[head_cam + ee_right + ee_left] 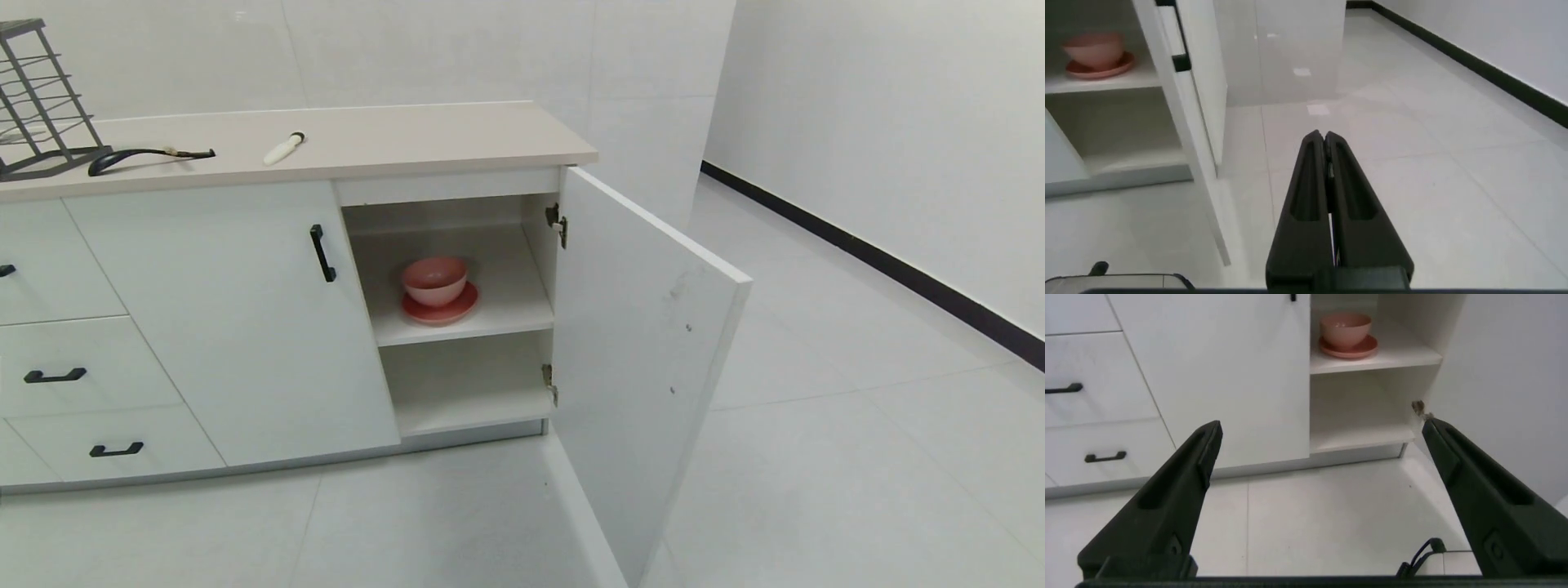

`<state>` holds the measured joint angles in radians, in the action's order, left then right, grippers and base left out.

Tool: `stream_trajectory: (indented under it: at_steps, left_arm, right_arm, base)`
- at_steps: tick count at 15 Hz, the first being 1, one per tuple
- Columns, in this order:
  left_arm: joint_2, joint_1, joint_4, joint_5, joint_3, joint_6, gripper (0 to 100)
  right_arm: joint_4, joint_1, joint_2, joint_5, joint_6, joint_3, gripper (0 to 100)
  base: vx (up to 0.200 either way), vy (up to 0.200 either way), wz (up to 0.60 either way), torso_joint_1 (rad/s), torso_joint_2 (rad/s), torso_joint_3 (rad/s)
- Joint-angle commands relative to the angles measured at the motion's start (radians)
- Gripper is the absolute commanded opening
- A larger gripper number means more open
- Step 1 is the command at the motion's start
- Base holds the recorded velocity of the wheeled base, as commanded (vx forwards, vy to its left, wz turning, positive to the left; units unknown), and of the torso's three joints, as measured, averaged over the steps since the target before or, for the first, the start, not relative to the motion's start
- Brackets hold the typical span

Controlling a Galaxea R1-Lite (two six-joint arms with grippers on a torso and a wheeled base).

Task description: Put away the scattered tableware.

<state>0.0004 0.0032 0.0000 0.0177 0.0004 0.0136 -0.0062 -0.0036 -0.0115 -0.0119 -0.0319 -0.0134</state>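
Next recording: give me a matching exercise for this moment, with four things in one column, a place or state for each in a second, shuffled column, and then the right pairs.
Things
1. pink bowl
2. white-handled utensil
3. left gripper
4. right gripper

Places or states
A. lying on the countertop
B. jaws shut together
C. sitting on a pink plate on the upper cabinet shelf
D. jaws spread wide

Pairs: 1-C, 2-A, 3-D, 4-B
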Motion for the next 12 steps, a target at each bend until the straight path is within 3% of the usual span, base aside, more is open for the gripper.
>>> stream_trajectory:
  at_steps: [1, 3, 6, 12]
  left_arm:
    - [0.001, 0.0, 0.0, -0.001, 0.0, 0.0, 100]
    - [0.001, 0.0, 0.0, -0.001, 0.0, 0.0, 100]
    - [0.001, 0.0, 0.0, -0.001, 0.0, 0.0, 100]
    - [0.001, 0.0, 0.0, -0.001, 0.0, 0.0, 100]
  right_arm:
    - [-0.115, -0.036, -0.16, 0.032, 0.029, -0.287, 0]
    - [-0.15, -0.036, -0.397, 0.122, -0.003, -0.465, 0]
    - [-0.163, -0.026, -0.676, 0.283, -0.037, -0.51, 0]
    - [-0.233, 0.039, -0.895, 0.293, -0.04, -0.522, 0]
  base:
    - [0.0, 0.0, 0.0, 0.0, 0.0, 0.0]
    - [0.0, 0.0, 0.0, 0.0, 0.0, 0.0]
    - [0.0, 0.0, 0.0, 0.0, 0.0, 0.0]
    - [0.0, 0.0, 0.0, 0.0, 0.0, 0.0]
